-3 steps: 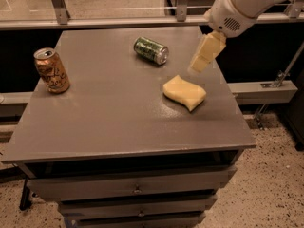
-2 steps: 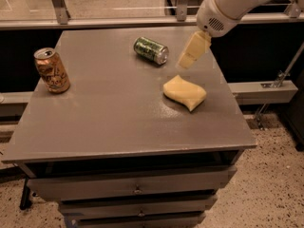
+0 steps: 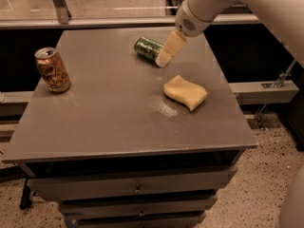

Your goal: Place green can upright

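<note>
**Approach to a toppled can before righting**

The green can (image 3: 147, 48) is shown lying on its side towards the far edge of the tabletop (image 3: 109, 122), its long axis running from upper left to lower right. The gripper (image 3: 164, 59) is seen angled downward at the can's right end. Whether it is touching the can or just beside it cannot be told, but it is spread. The can is judged not yet grasped. For the step in hand, the gripper is best centred across the can's body rather than over one end, so that the curved wall is not nudged into a roll. Once held, the can would be tipped onto a flat end and released only when seated squarely. The orange can (image 3: 52, 69), upright at the left, and the yellow sponge (image 3: 185, 92), nearer the front, are set apart from the green can and need not be disturbed
</note>
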Tool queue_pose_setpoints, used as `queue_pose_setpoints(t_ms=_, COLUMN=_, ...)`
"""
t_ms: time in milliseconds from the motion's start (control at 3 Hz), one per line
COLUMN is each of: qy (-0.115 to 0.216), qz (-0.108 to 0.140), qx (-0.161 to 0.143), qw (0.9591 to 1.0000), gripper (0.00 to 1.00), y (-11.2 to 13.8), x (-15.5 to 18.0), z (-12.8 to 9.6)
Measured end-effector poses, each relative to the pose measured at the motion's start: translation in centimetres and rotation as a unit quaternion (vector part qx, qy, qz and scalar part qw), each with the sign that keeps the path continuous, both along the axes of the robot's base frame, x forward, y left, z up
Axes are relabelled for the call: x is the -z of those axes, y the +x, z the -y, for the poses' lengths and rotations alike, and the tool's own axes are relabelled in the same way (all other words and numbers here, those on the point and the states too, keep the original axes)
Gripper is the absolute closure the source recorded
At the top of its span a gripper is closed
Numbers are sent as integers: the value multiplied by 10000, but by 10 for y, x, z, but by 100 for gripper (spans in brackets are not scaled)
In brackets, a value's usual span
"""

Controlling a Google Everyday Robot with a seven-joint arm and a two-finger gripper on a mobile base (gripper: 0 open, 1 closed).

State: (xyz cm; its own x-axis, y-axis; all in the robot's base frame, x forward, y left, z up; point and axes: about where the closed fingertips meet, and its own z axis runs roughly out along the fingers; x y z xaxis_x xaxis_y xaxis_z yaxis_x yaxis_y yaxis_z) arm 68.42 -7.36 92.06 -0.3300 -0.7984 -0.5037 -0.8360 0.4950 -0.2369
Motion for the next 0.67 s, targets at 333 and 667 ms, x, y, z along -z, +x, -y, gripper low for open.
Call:
queue_pose_setpoints(t_ms=333, qy=162, qz=-106, qx=110, qw=9998, gripper=0, y=25, x=14, z=-26)
queue_pose_setpoints(t_ms=667, qy=294, qz=-175, qx=80, qw=9994, gripper=0, y=48, x=26, z=-54)
